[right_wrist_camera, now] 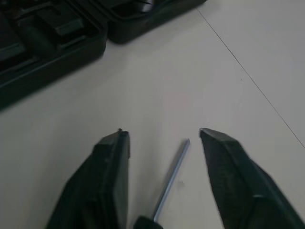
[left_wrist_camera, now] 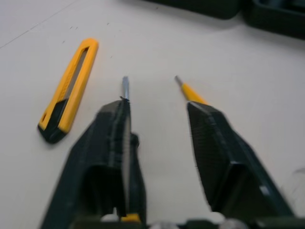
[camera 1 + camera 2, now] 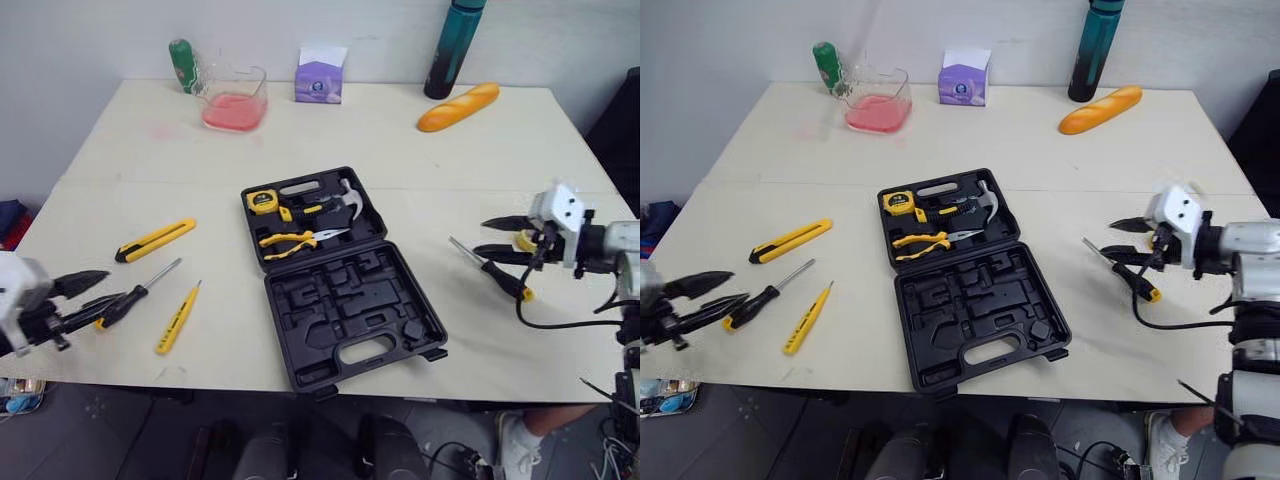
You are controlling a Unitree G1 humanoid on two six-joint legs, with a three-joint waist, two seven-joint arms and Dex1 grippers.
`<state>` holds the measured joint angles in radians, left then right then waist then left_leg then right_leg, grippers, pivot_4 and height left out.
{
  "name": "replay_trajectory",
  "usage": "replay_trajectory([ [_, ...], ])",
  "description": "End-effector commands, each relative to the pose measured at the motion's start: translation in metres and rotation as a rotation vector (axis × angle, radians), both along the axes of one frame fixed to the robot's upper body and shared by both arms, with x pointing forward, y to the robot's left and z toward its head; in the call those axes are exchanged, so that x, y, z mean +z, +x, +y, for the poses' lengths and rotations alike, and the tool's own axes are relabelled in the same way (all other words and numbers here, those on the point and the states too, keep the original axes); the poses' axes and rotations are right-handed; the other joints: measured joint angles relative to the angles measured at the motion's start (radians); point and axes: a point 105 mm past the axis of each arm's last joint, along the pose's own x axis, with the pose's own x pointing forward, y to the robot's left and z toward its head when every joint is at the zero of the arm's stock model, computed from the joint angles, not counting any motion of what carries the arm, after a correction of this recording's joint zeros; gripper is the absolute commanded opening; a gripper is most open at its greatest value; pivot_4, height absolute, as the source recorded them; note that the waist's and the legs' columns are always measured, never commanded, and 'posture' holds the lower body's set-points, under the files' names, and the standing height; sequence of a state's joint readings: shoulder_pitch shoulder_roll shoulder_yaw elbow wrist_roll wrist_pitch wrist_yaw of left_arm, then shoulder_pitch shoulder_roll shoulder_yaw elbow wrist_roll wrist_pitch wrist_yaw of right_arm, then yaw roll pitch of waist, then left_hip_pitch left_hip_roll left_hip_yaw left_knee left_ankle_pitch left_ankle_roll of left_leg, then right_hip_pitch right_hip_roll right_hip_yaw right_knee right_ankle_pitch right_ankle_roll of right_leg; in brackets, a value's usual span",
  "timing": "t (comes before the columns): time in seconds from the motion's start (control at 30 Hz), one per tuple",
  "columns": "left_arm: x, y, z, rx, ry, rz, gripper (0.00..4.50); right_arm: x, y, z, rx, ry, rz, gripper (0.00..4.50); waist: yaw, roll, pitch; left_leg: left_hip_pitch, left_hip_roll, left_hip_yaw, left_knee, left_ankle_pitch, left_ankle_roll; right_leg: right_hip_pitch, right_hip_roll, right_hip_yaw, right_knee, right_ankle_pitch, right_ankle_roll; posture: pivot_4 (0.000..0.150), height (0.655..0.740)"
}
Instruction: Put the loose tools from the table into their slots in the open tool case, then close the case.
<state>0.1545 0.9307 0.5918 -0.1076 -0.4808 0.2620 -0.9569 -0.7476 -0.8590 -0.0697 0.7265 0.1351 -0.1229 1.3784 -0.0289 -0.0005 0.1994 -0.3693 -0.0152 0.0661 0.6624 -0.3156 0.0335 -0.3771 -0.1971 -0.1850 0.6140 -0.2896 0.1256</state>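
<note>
- my left hand point(image 3: 112, 288) is spread and empty, low at the near left corner of the bench point(image 3: 400, 140). it sits at the handle end of the black-handled screwdriver point(image 3: 140, 292); i cannot tell if it touches.
- my right hand point(image 3: 482, 237) is spread and empty too, out on the right. in its wrist view the shaft of the second screwdriver point(image 1: 171, 181) lies between my fingers, unpinched.
- just beside the black-handled screwdriver lies the yellow tester screwdriver point(image 3: 178, 317), and a little further back the yellow utility knife point(image 3: 155, 240). all are loose, apart from the case.
- the tool case point(image 3: 340, 300) lies open mid-bench. its near half has bare slots; its far half holds the tape measure point(image 3: 263, 201), pliers point(image 3: 290, 240) and hammer point(image 3: 335, 200).
- at the far edge stand a pink-filled glass tub point(image 3: 235, 100), a purple box point(image 3: 320, 78), a bottle point(image 3: 455, 45) and a bread loaf point(image 3: 458, 107).
- i judge this the pick-up step, with four tools out and the case unclosed.
- next i must centre a handle, not the thin rolling shaft, between my fingers, press them together, then match it to its slot.
</note>
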Motion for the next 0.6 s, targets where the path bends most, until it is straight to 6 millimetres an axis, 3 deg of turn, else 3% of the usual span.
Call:
replay_trajectory([
  [0.03, -0.003, 0.010, -0.038, -0.080, -0.048, -0.007, 0.16, 0.000, 0.006, 0.026, 0.060, -0.014, -0.028, 0.39, 0.002, 0.000, 0.000, 0.000, 0.000, 0.000, 0.000, 0.000, 0.000, 0.000, 0.000, 0.000, 0.000, 0.000, 0.000, 0.150, 0.7400],
  [0.07, -0.005, 0.011, -0.048, -0.102, -0.079, 0.000, 0.00, -0.001, 0.009, 0.032, 0.065, -0.011, -0.033, 0.03, 0.002, 0.000, 0.000, 0.000, 0.000, -0.001, 0.000, 0.000, 0.000, 0.000, 0.001, 0.000, -0.001, 0.000, 0.000, 0.150, 0.7400],
  [0.23, -0.022, 0.031, -0.085, -0.126, -0.095, 0.028, 0.00, -0.015, 0.024, 0.058, 0.064, 0.001, -0.038, 0.03, 0.003, 0.000, 0.000, -0.001, 0.000, -0.001, 0.001, 0.000, 0.000, 0.000, 0.001, 0.000, -0.001, 0.000, 0.000, 0.150, 0.7400],
  [0.53, -0.046, 0.056, -0.136, -0.119, -0.183, 0.121, 0.00, -0.033, 0.043, 0.081, 0.034, -0.013, -0.034, 0.03, 0.002, -0.001, 0.000, -0.001, 0.000, -0.001, 0.002, 0.000, 0.000, 0.001, 0.002, 0.000, -0.001, 0.000, 0.000, 0.150, 0.7400],
  [0.6, -0.051, 0.060, -0.139, -0.101, -0.189, 0.146, 0.00, -0.034, 0.044, 0.083, 0.036, -0.011, -0.034, 0.03, 0.002, -0.001, 0.000, -0.001, 0.000, -0.001, 0.001, 0.000, 0.000, 0.001, 0.005, 0.000, -0.002, 0.000, 0.000, 0.150, 0.7400],
])
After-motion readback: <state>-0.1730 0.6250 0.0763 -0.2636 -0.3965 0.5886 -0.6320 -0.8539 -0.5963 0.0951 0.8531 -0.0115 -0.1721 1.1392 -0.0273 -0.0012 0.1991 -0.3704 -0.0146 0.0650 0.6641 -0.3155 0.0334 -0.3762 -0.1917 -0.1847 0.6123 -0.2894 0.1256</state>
